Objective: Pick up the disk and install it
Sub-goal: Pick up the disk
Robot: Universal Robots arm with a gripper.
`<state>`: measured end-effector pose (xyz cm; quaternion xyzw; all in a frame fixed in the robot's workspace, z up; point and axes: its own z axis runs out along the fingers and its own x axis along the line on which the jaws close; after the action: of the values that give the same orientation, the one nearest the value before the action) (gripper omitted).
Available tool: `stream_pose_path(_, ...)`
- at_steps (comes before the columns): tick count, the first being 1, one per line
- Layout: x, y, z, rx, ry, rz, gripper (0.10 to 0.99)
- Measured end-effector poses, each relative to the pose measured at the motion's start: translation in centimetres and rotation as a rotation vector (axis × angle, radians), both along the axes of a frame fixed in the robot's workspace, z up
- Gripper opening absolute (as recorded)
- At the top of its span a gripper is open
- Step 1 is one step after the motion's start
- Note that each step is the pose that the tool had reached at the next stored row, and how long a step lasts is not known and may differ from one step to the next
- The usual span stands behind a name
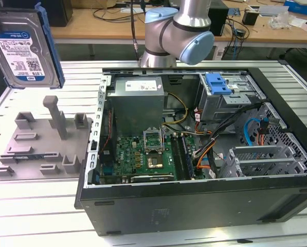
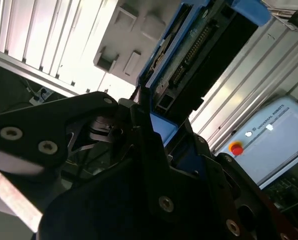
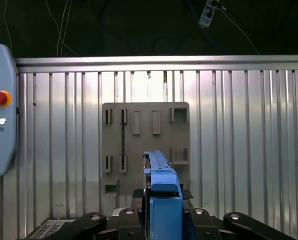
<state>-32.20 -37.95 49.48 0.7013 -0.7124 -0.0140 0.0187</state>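
You can see the disk (image 1: 22, 49) up in the air, standing on its edge above the grey plate (image 1: 40, 149). It touches nothing below it. In the first wrist view your claw (image 3: 162, 205) pinches the disk by its blue rail. So the picking up looks done. The putting in is not done yet. The open computer case (image 1: 194, 154) sits on the table (image 1: 40, 216), well apart, toward the exterior view's right.
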Motion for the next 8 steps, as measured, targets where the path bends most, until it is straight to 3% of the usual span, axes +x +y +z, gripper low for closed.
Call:
stream_pose_path(4, 2.08, -1.55, 0.04, 0.000, 0.0065, 0.000, 0.369)
stream_pose_path(8, 3.56, -2.50, 0.05, 0.000, 0.0107, 0.000, 0.369)
